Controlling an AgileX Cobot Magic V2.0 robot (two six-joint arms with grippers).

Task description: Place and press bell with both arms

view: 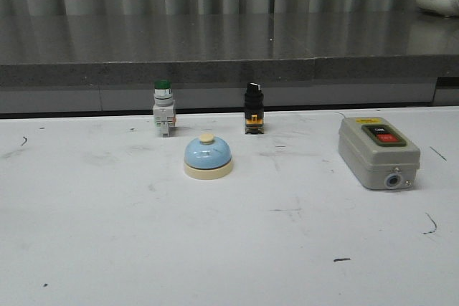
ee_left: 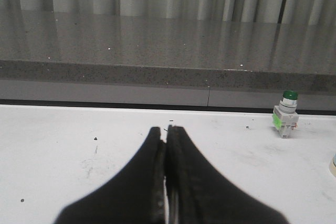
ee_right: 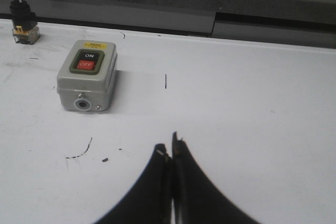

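The light-blue bell (view: 208,158) with cream base and cream button stands upright on the white table, left of centre in the front view. Only a cream sliver of its base (ee_left: 333,165) shows at the edge of the left wrist view. Neither arm shows in the front view. My left gripper (ee_left: 165,129) is shut and empty, held above the table, well apart from the bell. My right gripper (ee_right: 169,148) is shut and empty over bare table, apart from the switch box.
A green-capped push button (view: 163,107) (ee_left: 285,114) and a black selector switch (view: 252,108) (ee_right: 22,20) stand behind the bell. A grey switch box (view: 377,151) (ee_right: 87,75) with a red button sits at the right. A grey ledge (view: 229,55) runs along the back.
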